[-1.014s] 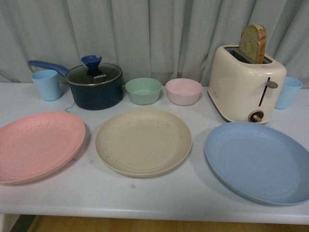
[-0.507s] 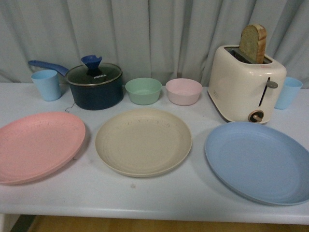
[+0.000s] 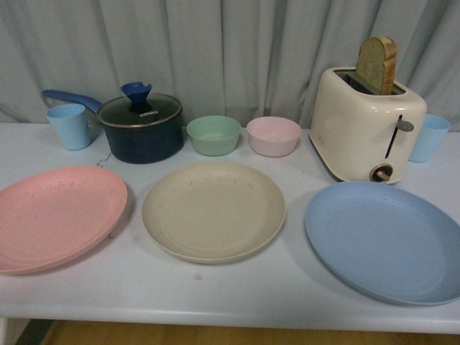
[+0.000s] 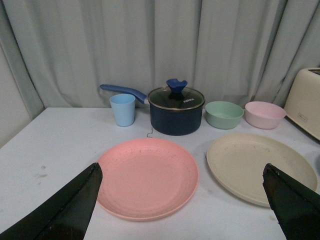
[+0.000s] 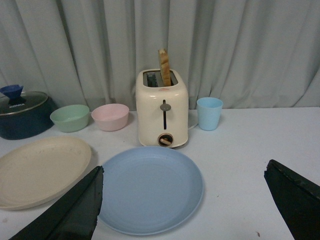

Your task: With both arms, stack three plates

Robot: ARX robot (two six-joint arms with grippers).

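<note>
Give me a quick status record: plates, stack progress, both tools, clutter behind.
plates: pink plate, cream plate, blue plate, flat in a row on the table, apart
stack: not started
left tool: open, empty, facing pink plate
right tool: open, empty, facing blue plate
behind: left cup, pot, green bowl, pink bowl, toaster holding bread, right cup

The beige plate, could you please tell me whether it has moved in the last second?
No. In the front view the beige plate keeps the same gap to the green bowl behind it and the pink plate beside it.
</note>
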